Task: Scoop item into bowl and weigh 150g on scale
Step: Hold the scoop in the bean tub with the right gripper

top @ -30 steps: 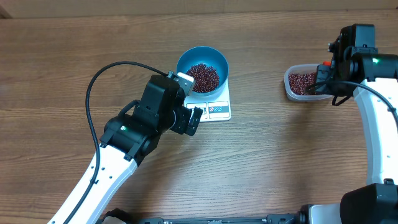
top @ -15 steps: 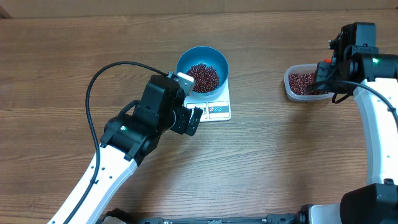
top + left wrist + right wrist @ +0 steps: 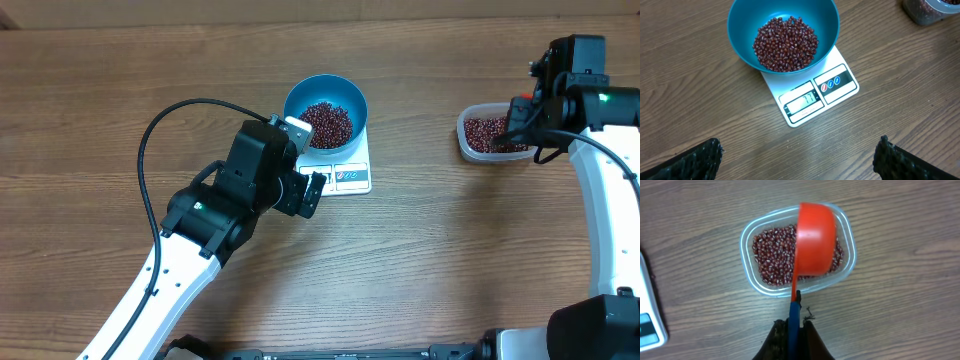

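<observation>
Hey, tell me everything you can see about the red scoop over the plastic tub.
The scoop looks like smooth plastic: an orange-red rounded cup narrowing into a thin handle, blue at its end. The right gripper has its jaws shut on that blue end. The cup sits over the clear tub of beans, only its smooth outside showing; whether it touches or holds beans I cannot tell.
</observation>
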